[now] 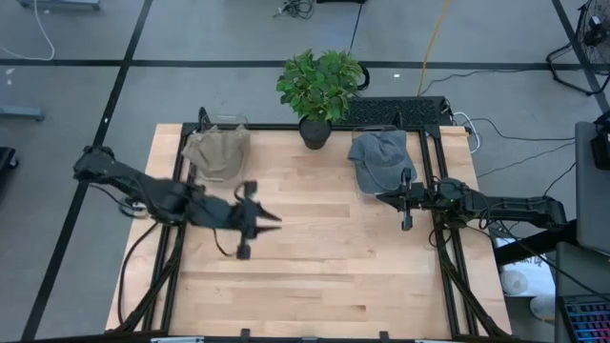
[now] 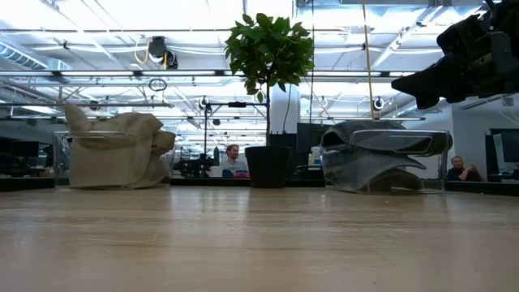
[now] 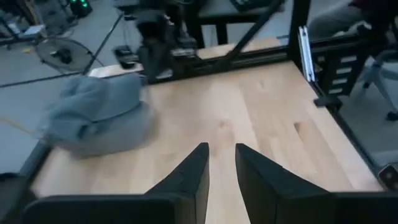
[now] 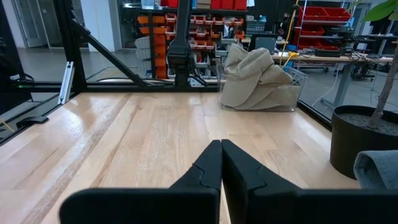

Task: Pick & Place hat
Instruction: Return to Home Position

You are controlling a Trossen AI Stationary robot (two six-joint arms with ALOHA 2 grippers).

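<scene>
High view: the wooden table (image 1: 315,276) fills the centre of the frame. At its upper left the left transparent bin (image 1: 229,120) holds a heap of brown caps (image 1: 215,152). At its upper right the right transparent bin (image 1: 359,181) holds grey caps (image 1: 379,154), and a potted plant (image 1: 319,88) stands between the two bins at the upper edge. The left gripper (image 1: 274,220) hangs over the left-centre boards. The right gripper (image 1: 384,198) lies just below the grey caps. Low view: the brown caps (image 2: 117,150) bulge out of their bin at the left. The plant (image 2: 268,50) rises in the centre, and the grey caps (image 2: 377,154) fill the bin (image 2: 434,166) at the right. The right arm (image 2: 470,57) crosses the upper right corner, and two seated persons (image 2: 233,159) show in the far room. Left wrist view: the left gripper (image 3: 221,148) has its fingers (image 3: 189,177) parted by a narrow gap and grasps nothing. The grey caps (image 3: 99,115) lie at the centre left. Right wrist view: the right gripper (image 4: 221,144) has its fingers (image 4: 202,171) pressed together and is empty. The brown caps (image 4: 255,78) sit in their bin (image 4: 292,93) at the upper right.
</scene>
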